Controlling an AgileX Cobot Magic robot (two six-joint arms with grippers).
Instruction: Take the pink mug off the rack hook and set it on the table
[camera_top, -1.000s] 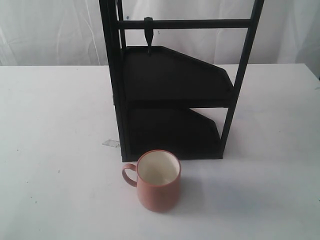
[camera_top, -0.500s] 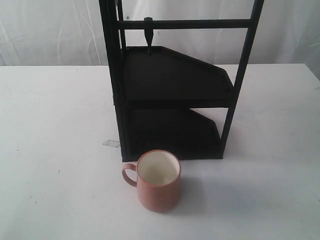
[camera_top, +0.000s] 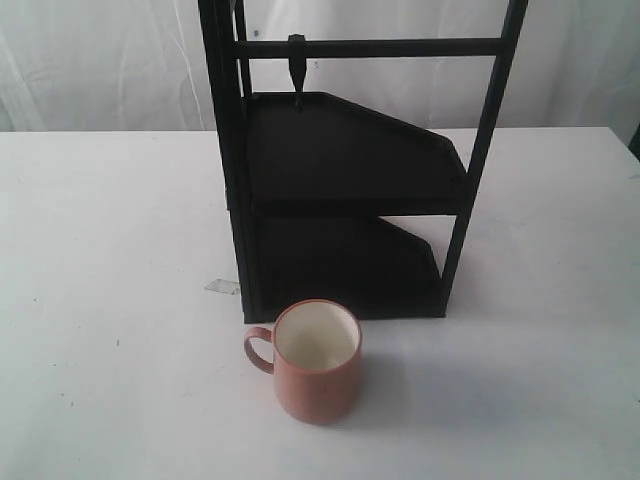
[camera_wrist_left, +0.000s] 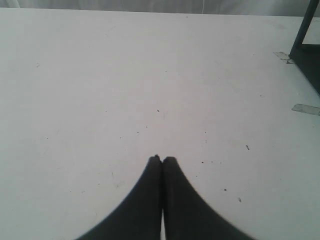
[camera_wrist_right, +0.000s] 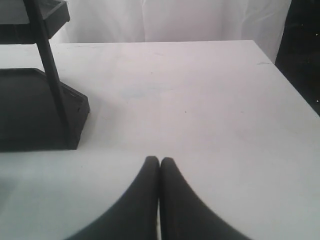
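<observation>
The pink mug (camera_top: 316, 362) stands upright on the white table (camera_top: 110, 250), just in front of the black rack (camera_top: 345, 170), its handle pointing left and its cream inside showing. The rack hook (camera_top: 297, 62) hangs bare on the top crossbar. Neither arm shows in the exterior view. My left gripper (camera_wrist_left: 162, 159) is shut with nothing in it, low over bare table (camera_wrist_left: 125, 75), with a rack foot (camera_wrist_left: 306, 45) at the far edge. My right gripper (camera_wrist_right: 159, 160) is shut and empty too, over the table (camera_wrist_right: 200, 90) beside the rack's lower shelf (camera_wrist_right: 35, 107).
A bit of clear tape (camera_top: 222, 286) lies on the table left of the rack's front post; tape pieces (camera_wrist_left: 305, 108) show in the left wrist view. A white curtain (camera_top: 100, 60) hangs behind. The table's right edge (camera_wrist_right: 292, 87) drops to dark floor.
</observation>
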